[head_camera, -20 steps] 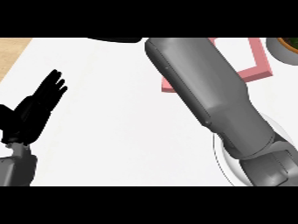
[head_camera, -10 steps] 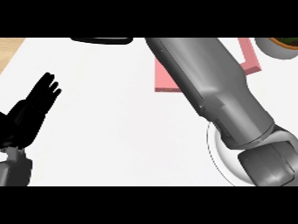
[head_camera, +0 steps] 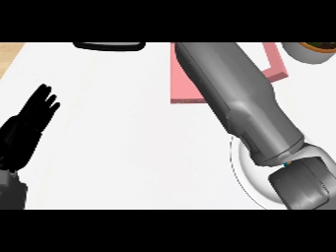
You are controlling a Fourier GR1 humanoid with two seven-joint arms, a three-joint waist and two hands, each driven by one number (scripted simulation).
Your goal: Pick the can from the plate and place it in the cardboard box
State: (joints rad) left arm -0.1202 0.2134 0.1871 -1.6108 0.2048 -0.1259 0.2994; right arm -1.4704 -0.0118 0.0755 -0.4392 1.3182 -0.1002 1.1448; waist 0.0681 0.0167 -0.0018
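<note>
Seemingly, carriage to the pink box (head_camera: 186, 84) is underway.
Left hand (head_camera: 23, 130) is held open; right hand is hidden; release is required next.

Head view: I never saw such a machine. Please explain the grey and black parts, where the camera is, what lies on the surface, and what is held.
It is a humanoid robot, seen from its own head, looking steeply down at a white counter top. The grey right forearm stretches over a pink box; its hand is beyond the picture's top edge. The black left hand rests open at the left, holding nothing. A round white plate lies partly under the forearm, a potted plant stands top right. No can shows.
</note>
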